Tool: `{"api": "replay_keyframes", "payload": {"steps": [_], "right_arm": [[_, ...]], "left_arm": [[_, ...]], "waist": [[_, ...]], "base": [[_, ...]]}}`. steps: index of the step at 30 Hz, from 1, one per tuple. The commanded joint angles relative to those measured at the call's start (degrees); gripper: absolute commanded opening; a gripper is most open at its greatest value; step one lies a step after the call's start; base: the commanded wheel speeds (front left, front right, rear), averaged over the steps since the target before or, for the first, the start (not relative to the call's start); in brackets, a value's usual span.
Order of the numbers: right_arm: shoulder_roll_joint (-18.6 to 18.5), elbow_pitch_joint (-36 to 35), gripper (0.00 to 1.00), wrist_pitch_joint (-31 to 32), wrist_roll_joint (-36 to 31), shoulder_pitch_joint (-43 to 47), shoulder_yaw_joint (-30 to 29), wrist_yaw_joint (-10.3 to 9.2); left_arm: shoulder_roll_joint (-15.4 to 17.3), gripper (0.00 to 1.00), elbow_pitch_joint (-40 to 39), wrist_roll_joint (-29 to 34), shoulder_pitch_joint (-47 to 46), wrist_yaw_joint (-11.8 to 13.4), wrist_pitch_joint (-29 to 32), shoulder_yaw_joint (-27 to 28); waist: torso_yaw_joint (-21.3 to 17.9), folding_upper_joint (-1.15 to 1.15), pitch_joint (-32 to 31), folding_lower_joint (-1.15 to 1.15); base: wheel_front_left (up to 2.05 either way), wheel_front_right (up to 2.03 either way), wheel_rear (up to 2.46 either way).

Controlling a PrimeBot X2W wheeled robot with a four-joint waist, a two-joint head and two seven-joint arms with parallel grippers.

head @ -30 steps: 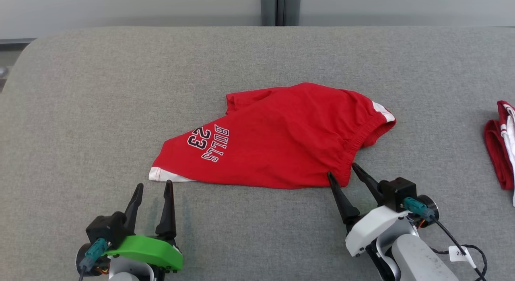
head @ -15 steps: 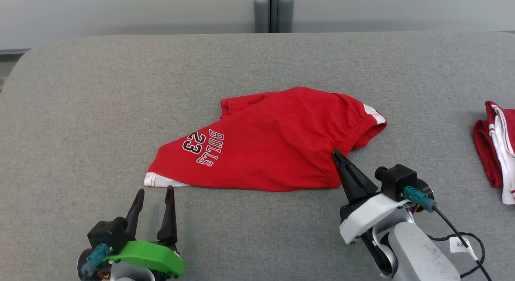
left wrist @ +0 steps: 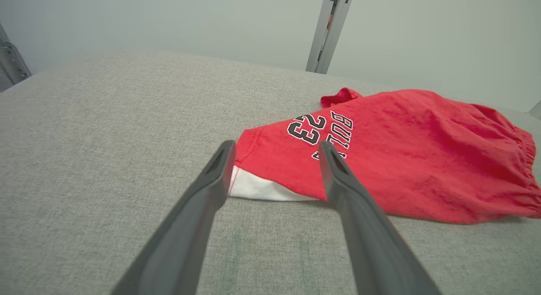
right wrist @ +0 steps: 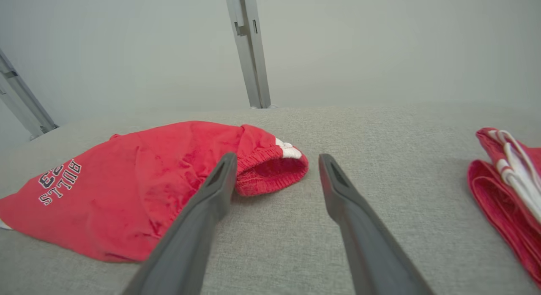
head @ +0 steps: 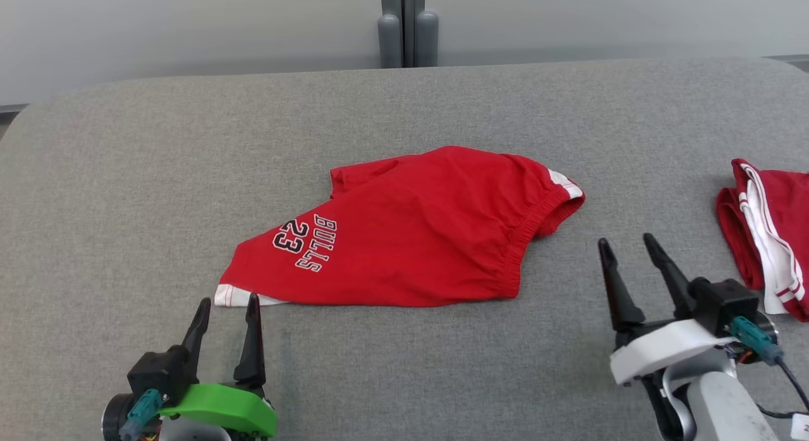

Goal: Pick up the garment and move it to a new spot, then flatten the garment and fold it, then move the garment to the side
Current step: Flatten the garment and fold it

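Observation:
The garment (head: 411,239) is a pair of red shorts printed "BULLS 23", lying crumpled and part-folded on the grey table (head: 126,175). My left gripper (head: 229,298) stands open at the lower left, its fingertips just short of the white hem corner; in the left wrist view the garment (left wrist: 401,151) lies beyond the left gripper (left wrist: 277,143), with that corner between the tips. My right gripper (head: 626,239) is open and holds nothing, off to the right of the elastic waistband. In the right wrist view the garment (right wrist: 148,181) lies left of the right gripper (right wrist: 277,156).
A second red and white garment (head: 765,239) lies folded at the table's right edge, seen also as a red bundle (right wrist: 503,181) in the right wrist view. A grey post (head: 404,30) stands behind the far edge of the table.
The right gripper, shut at the waistband half a second ago, has opened and drawn back to the right, clear of the garment. The camera has shifted. The left gripper stays open by the hem.

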Motion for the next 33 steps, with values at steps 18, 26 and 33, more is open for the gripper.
{"api": "replay_keyframes", "payload": {"steps": [18, 26, 33], "right_arm": [[-0.3, 7.2, 1.00, -0.1, 2.8, 0.9, 6.5, -0.07], [-0.3, 14.7, 1.00, -0.1, 5.9, -6.2, 13.4, -0.07], [-0.3, 16.1, 0.00, -0.1, 7.8, -9.2, 14.7, -0.07]], "left_arm": [[-0.4, 1.00, -0.8, 3.6, 0.4, 0.2, 0.0, 1.4], [-0.3, 1.00, -0.3, 2.1, -0.9, 0.2, 0.0, -0.7], [0.5, 1.00, 0.5, 0.8, -1.5, 0.2, 0.0, -1.3]], "waist": [[1.3, 0.00, 1.0, 0.00], [5.5, 0.00, 3.8, 0.00], [7.0, 0.00, 4.5, 0.00]], "base": [[0.00, 0.00, 0.00], [0.00, 0.00, 0.00], [0.00, 0.00, 0.00]]}}
